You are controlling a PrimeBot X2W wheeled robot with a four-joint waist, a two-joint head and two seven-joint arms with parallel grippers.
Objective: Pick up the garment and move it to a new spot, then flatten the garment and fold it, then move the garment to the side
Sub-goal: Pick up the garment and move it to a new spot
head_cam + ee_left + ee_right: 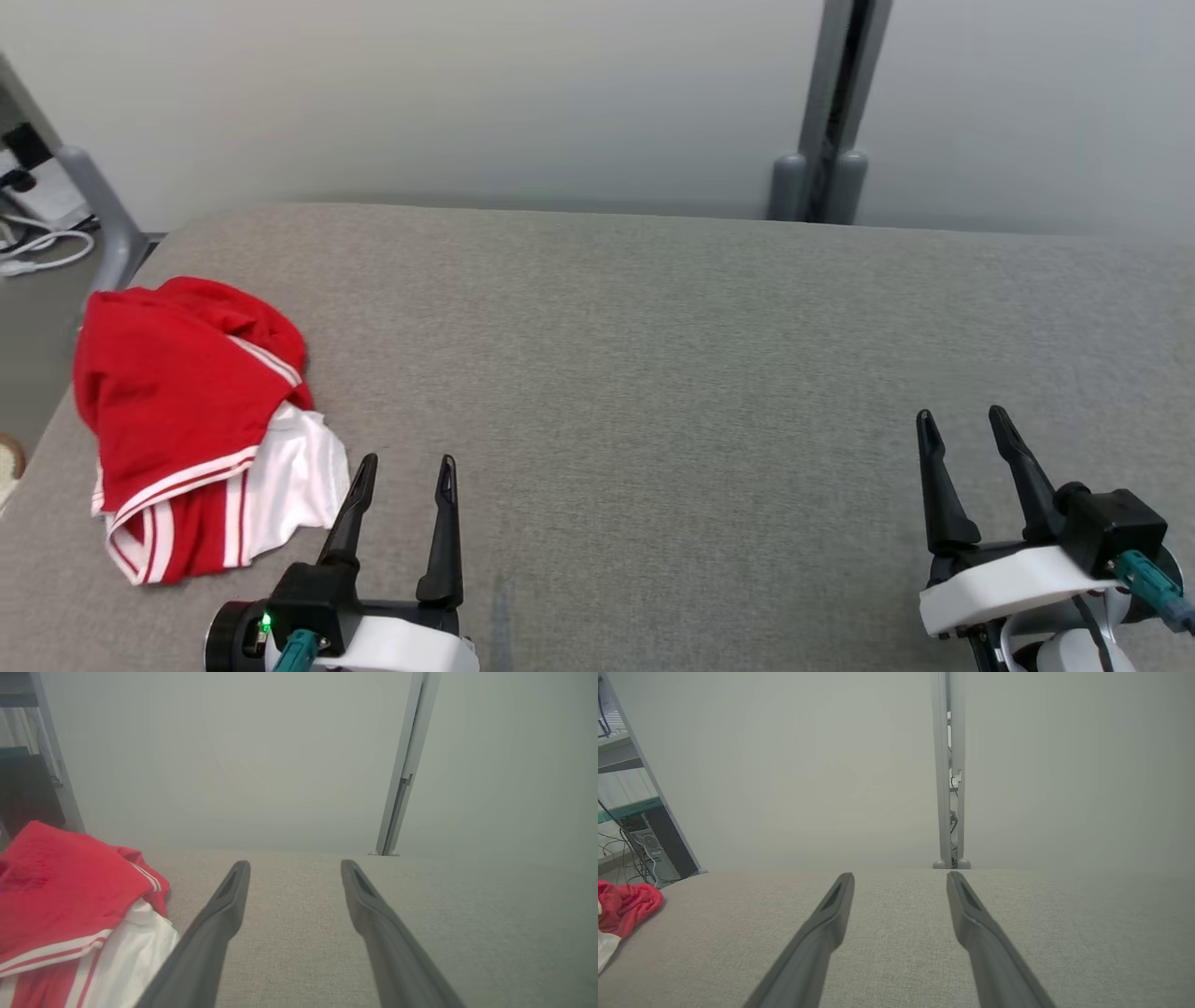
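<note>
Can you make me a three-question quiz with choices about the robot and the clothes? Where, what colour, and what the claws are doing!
1. Where on the grey surface is the garment? A) left side B) middle C) right side
2. Its colours? A) blue and yellow B) red and white C) black
3. The left gripper and right gripper are: A) both open, empty B) both holding cloth C) one holding cloth
Answers: 1 A, it is heaped beside the left gripper; 2 B, red cloth with white stripes; 3 A, fingers apart with nothing between.
</note>
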